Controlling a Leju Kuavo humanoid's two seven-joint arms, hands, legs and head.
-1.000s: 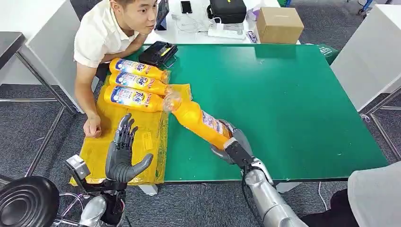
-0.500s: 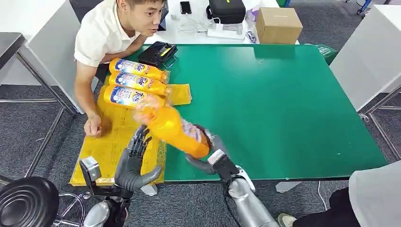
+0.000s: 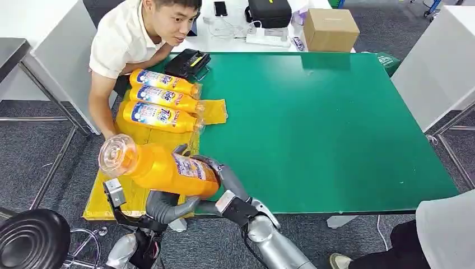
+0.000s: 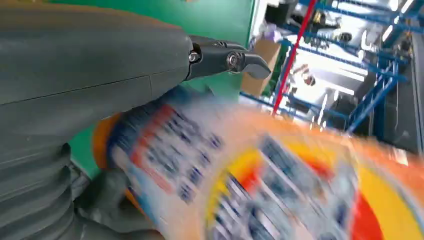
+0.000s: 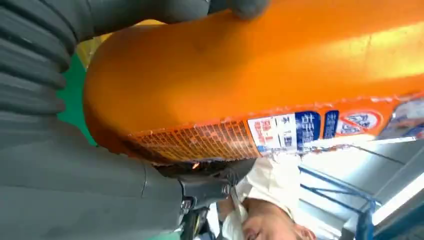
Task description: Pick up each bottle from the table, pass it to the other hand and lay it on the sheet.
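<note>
Green table [image 3: 336,123], big, takes most of the floor space. Yellow sheet [image 3: 140,147] draped over its left edge, running down to the near left corner. A person [image 3: 126,39] in a white shirt leans in at the far left corner. Cardboard box [image 3: 330,28] on the white desk beyond the far edge.

Three bottles [image 3: 159,116] lie side by side on the far part of the sheet, caps toward the table's middle.

A fourth bottle [image 3: 162,168], orange, is off the table, held in the air above the near left corner, cap end pointing left. Right hand [image 3: 215,174] grips its base end. Left hand [image 3: 165,204] sits under the bottle's body, fingers open, not gripping it.
</note>
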